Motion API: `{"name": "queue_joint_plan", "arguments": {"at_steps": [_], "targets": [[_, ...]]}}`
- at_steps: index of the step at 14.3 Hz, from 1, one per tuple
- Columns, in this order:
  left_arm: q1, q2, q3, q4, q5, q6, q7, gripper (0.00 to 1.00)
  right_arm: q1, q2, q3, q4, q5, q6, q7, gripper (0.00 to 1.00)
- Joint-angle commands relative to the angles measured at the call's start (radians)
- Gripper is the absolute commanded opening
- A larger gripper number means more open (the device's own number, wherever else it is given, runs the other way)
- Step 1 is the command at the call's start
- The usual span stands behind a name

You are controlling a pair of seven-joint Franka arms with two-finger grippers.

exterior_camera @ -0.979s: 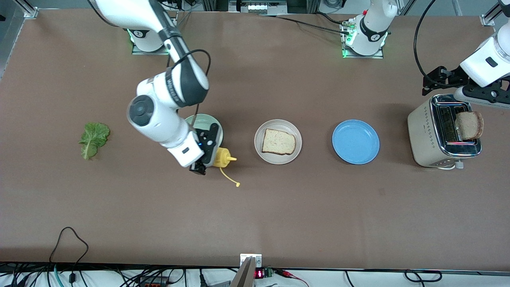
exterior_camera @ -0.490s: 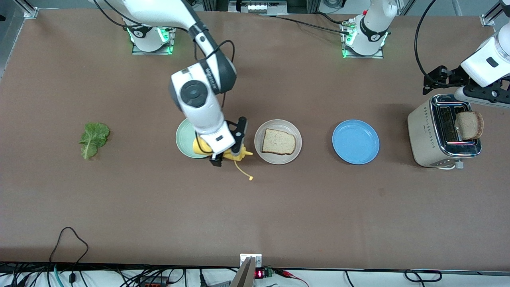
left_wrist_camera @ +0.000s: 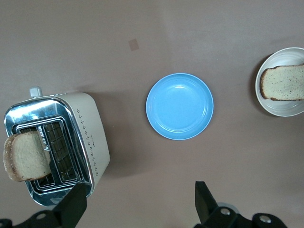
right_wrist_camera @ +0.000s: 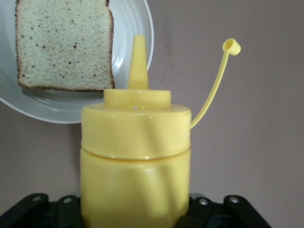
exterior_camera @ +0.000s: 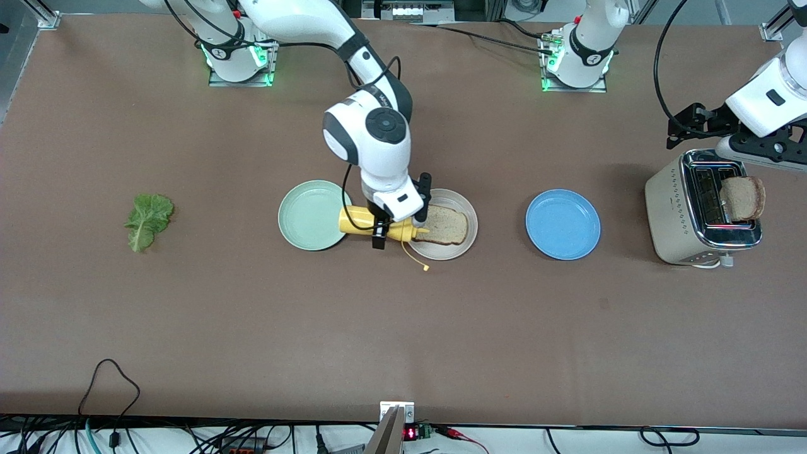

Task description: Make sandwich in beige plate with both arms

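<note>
Tabletop (exterior_camera: 252, 328) holds three plates, two bread slices.

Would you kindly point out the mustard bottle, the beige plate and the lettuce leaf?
mustard bottle (exterior_camera: 357, 220), front view, on its yellow body.
beige plate (exterior_camera: 449, 253), front view, on the bare rim nearest the camera.
lettuce leaf (exterior_camera: 149, 215), front view, on the leaf's middle.

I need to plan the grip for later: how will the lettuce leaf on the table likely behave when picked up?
The lettuce leaf looks thin and crinkled, so it will probably flop and droop from a pinch. It lies flat on the table, so fingers may struggle to get under it. It likely tears easily.
</note>
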Motion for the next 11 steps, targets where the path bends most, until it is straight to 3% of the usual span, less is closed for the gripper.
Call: {"name": "queue_joint_plan", "arguments": {"at_steps": [1, 6, 11], "targets": [[-0.012, 0.010, 0.000, 0.036, 0.005, -0.020, -0.012, 1.00, 0.028, 0.052, -0.012, 0.060, -0.061, -0.014, 0.054, 0.42], [-0.015, 0.012, -0.013, 0.040, 0.005, -0.018, -0.021, 1.00, 0.066, 0.103, -0.012, 0.074, -0.163, -0.014, 0.123, 0.42], [-0.015, 0.012, -0.014, 0.040, 0.005, -0.020, -0.031, 1.00, 0.079, 0.109, -0.011, 0.072, -0.192, -0.019, 0.195, 0.42]]}}
